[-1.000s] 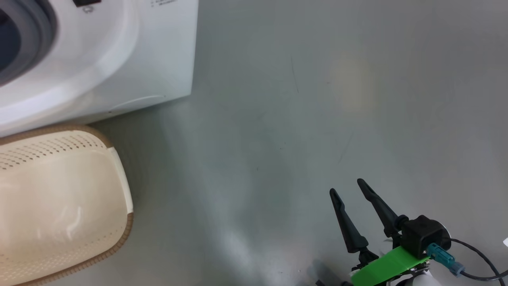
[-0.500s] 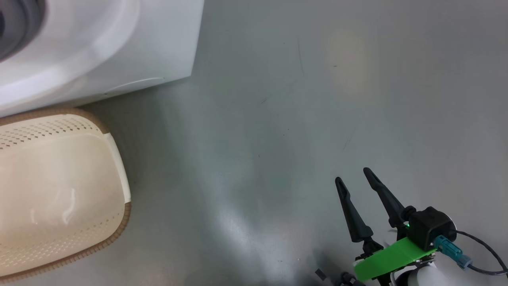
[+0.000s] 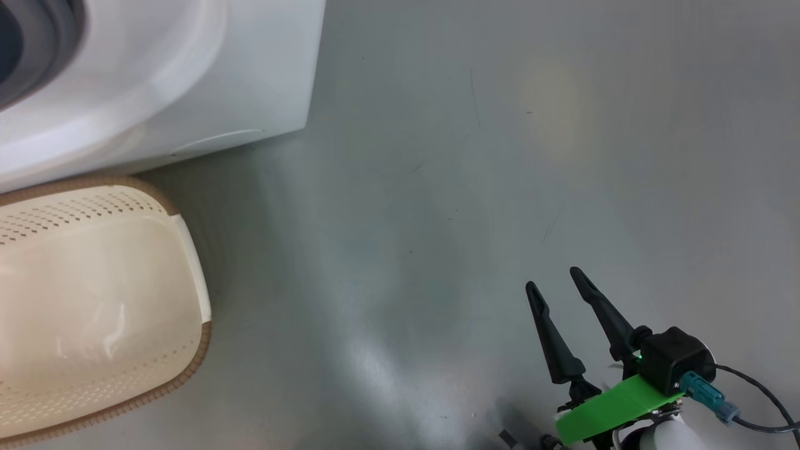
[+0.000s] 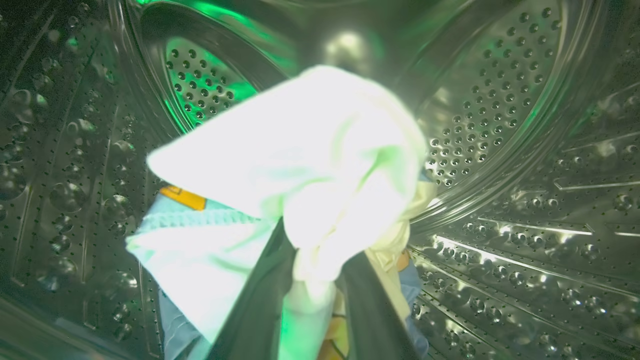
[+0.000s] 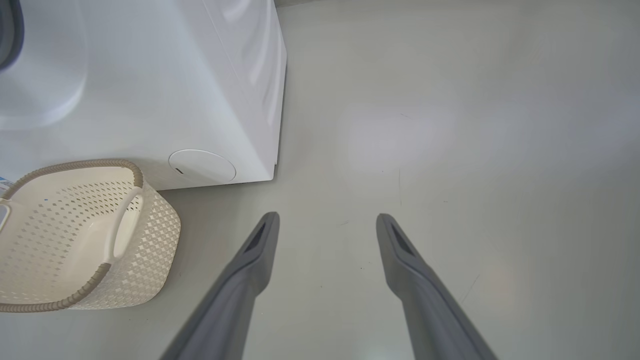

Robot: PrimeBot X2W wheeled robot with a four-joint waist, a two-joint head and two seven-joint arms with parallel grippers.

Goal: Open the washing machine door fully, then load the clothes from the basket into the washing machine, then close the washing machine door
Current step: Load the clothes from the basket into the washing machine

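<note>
Left wrist view: the left gripper is inside the steel perforated drum of the washing machine. Its two dark fingers rise from 6 o'clock, set close together and pinching a fold of the clothes. The bundle, overexposed white cloth with light blue fabric and an orange patch toward 8 o'clock, hangs at the centre of the view in front of the drum's back wall.

Head view: the washing machine fills the 10 to 11 o'clock corner, with an arc of its grey gasket at the edge. The basket stands at 8 o'clock on the grey floor, just beside the machine's front. The right gripper is at 5 o'clock over bare floor, well apart from both; its jaws are spread wide and hold nothing.

Right wrist view: the right gripper's fingers point toward 12 o'clock; the basket lies at 8 o'clock, below the machine's round flap.
</note>
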